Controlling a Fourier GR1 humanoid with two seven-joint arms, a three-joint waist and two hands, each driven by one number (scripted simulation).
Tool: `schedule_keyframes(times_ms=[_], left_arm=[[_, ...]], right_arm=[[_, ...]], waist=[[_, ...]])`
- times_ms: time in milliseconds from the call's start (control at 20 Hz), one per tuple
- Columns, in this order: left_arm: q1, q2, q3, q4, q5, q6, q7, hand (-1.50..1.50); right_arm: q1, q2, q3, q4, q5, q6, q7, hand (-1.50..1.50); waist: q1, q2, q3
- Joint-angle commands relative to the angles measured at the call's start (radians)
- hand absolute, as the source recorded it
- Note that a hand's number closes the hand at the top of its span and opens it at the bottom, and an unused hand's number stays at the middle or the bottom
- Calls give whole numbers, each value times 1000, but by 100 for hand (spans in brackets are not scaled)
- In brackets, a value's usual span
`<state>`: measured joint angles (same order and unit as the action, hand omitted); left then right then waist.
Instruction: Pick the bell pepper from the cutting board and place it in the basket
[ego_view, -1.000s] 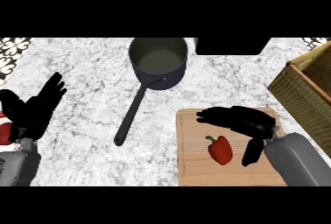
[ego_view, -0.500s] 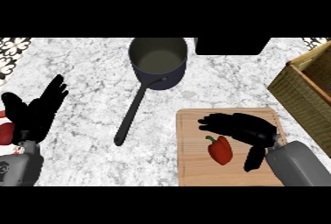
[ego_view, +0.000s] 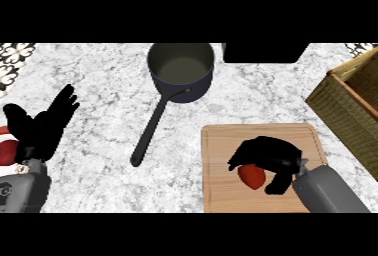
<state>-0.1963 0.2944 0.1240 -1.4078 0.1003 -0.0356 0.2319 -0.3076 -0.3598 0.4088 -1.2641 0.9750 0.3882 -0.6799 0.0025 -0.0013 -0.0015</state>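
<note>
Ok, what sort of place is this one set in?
Most likely a kitchen counter: a marble-patterned worktop carries a dark saucepan with a long handle, a wooden cutting board with a red bell pepper, and a wicker basket.

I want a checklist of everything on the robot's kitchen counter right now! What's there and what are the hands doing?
Surface: marble counter, grey and white.
Job's things: red bell pepper on the wooden cutting board, partly hidden under the right hand; wicker basket at the right edge, no pepper seen in it.
Clutter: dark saucepan with a long handle pointing toward the robot; black box at the far edge.
Hands: right hand curled over the pepper; left hand open, resting at the left edge, fingers up.
Cables: nothing seen.
Surroundings: patterned tiles at far left; something red beside the left hand, cannot tell what.
</note>
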Motion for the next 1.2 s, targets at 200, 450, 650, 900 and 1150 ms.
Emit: schedule_keyframes(times_ms=[200,450,650,900,1150], left_arm=[[30,-17,10,-50,-26,4,21,0],[32,14,35,-101,19,-44,81,0],[25,-14,25,-22,-19,-9,12,0],[39,9,61,-16,-12,0,15,0],[29,-12,18,-27,-24,-12,14,0]], right_arm=[[20,16,-2,45,103,-58,-85,150],[41,42,19,-3,137,-46,-62,150],[-13,202,-168,50,87,4,303,150],[-8,288,-441,75,45,-123,672,150],[-118,357,-533,11,-93,-335,977,150]], waist=[[0,1,2],[1,-1,2],[-14,-4,-1],[-79,-12,-5],[-5,-9,5]])
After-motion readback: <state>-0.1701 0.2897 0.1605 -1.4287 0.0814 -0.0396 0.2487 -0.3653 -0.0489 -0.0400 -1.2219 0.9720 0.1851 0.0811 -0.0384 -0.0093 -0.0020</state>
